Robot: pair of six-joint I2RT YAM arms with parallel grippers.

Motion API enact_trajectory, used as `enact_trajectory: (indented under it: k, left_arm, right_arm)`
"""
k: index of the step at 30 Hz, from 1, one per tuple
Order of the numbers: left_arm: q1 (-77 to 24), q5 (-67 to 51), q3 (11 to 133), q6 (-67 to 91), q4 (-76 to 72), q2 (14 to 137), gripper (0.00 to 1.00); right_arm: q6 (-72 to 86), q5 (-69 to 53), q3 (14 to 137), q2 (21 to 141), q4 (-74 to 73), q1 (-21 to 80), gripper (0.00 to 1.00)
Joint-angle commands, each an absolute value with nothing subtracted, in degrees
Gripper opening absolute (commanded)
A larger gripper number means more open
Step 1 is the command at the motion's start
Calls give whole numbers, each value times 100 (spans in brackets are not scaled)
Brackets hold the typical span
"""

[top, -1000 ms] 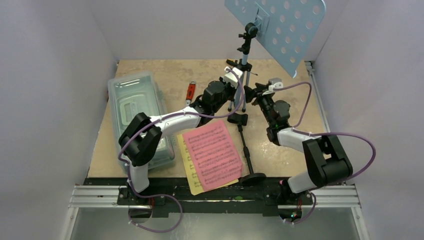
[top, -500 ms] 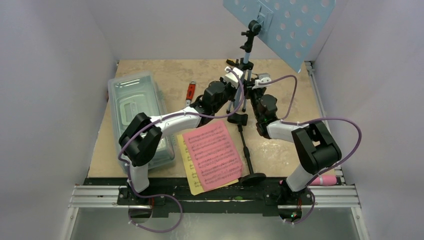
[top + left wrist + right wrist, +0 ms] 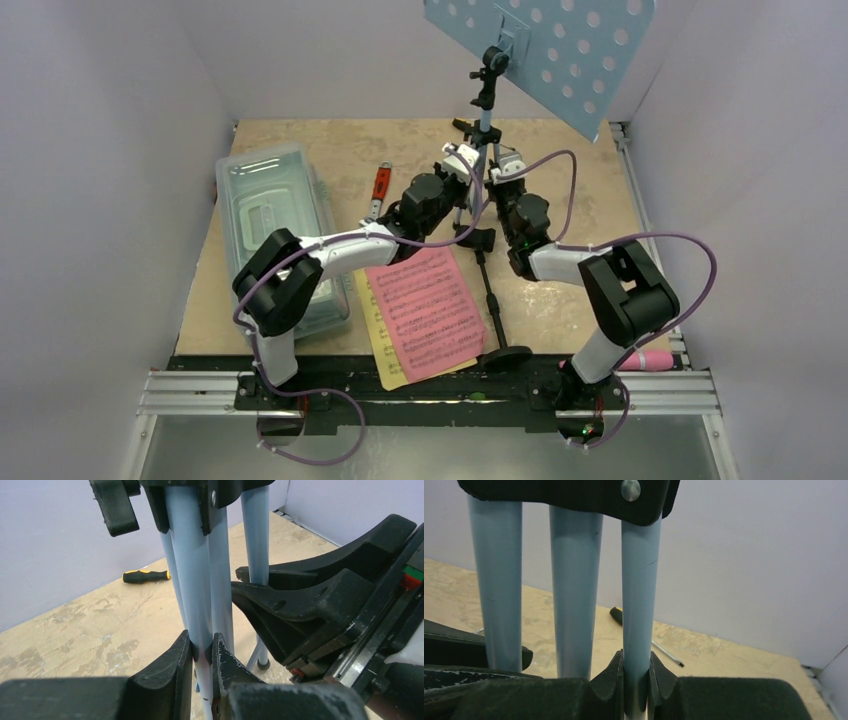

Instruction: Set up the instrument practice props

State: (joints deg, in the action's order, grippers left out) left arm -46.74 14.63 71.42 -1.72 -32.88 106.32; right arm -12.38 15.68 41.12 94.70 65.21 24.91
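— So, where is the music stand [image 3: 545, 50]?
— Standing toward the back of the counter [image 3: 310, 140]. The left claw [image 3: 203, 652] and right claw [image 3: 636, 670] are each closed tight on one of its legs.

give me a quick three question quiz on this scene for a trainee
1. True or false: the mic stand stands upright.
2. Of the sheet-music pages, which lies on top? A pink, B yellow
3. Fill in: the left claw and right claw each clamp a leg of the ____.
Key: 1 false, it lies flat on the table; 2 A; 3 music stand
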Motion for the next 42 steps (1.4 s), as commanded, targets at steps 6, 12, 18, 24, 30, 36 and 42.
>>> enact_trajectory:
  k: [6, 12, 18, 24, 30, 36, 42]
  left_arm:
    - [-4386, 2142, 6299, -540, -2431, 10198, 0]
    - [-4386, 1988, 6243, -651, -2182, 9911, 0]
    - [-4386, 1399, 6789, -897, -1492, 9887, 0]
    - [-4178, 1014, 7234, -731, -1053, 10128, 0]
    - [-4133, 831, 7237, -609, -1101, 10300, 0]
    - [-3952, 1103, 6940, -645, -1199, 10425, 0]
    - [-3774, 1160, 6935, -871, -1175, 10676, 0]
  right_arm:
    - [-2799, 3222, 3798, 9912, 7154, 2008, 0]
    - [-1906, 2419, 3607, 9403, 6117, 1571, 0]
    - [-1490, 1867, 4192, 9096, 4268, 1321, 0]
    - [-1434, 1714, 4407, 9061, 3283, 1084, 0]
    - [-1590, 2584, 4507, 9131, 2798, 1097, 0]
    - [-1493, 3598, 4682, 9404, 2440, 1078, 0]
    - [-1600, 4066, 4722, 9631, 2357, 983, 0]
